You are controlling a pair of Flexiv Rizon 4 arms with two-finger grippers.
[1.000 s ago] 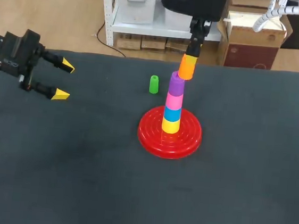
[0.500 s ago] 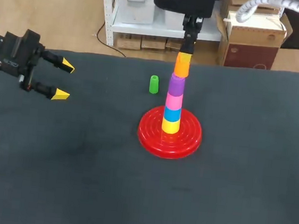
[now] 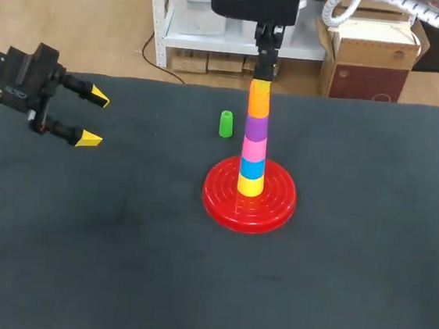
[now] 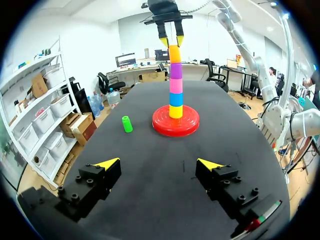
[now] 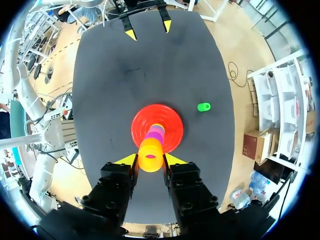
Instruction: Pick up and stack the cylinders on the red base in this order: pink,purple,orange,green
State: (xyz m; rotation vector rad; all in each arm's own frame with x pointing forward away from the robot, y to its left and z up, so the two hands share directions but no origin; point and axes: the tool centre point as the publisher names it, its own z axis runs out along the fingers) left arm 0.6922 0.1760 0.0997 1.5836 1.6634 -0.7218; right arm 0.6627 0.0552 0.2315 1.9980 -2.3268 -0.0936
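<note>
Just right of the frame's centre, a round red base (image 3: 223, 200) holds an upright tower of cylinders, yellow (image 3: 250, 185) lowest, then blue (image 3: 252, 168), pink (image 3: 254, 148) and purple (image 3: 256, 127), the orange cylinder (image 3: 258, 102) topmost, while a small green cylinder (image 3: 226, 124) stands alone to its upper left.

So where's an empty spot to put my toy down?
The near half of the table, in front of the red base, is bare; so is its right side. Crowded: the tower, where the right hand grips the orange cylinder, and the green cylinder just left of it.
</note>
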